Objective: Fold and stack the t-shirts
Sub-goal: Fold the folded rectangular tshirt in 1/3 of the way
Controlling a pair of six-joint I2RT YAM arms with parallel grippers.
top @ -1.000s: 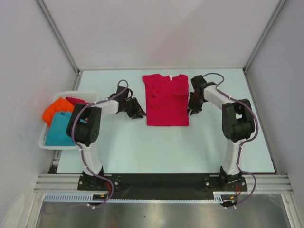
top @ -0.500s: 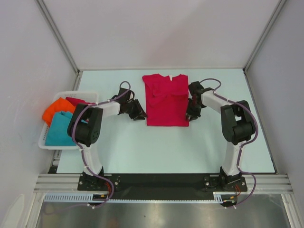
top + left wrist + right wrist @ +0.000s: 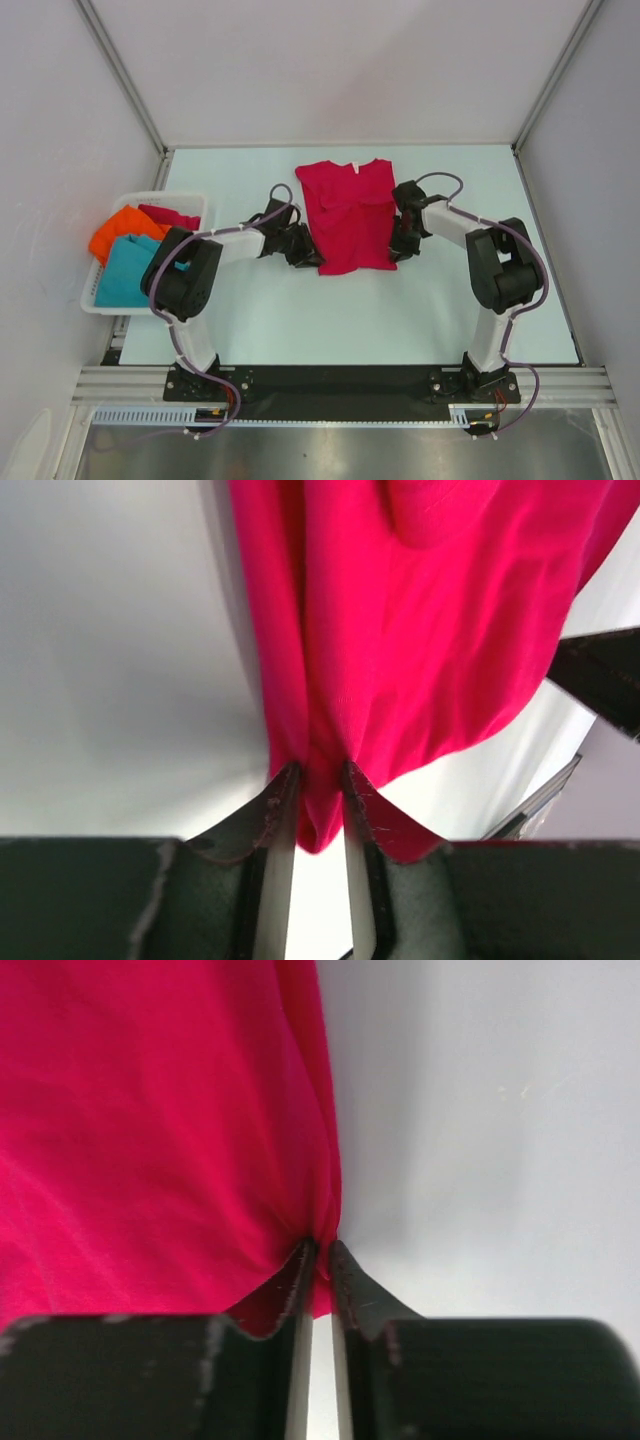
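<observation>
No writing, label, brand mark, number or sign can be read anywhere: not on the crimson t-shirt [image 3: 350, 215], the white basket [image 3: 100, 306] or the table [image 3: 300, 320].

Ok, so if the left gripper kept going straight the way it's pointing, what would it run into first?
The crimson t-shirt: the left gripper is pinching a corner of it, so it would only push into more of that cloth. Beyond it, probably the right gripper, though depth is unclear.
</observation>
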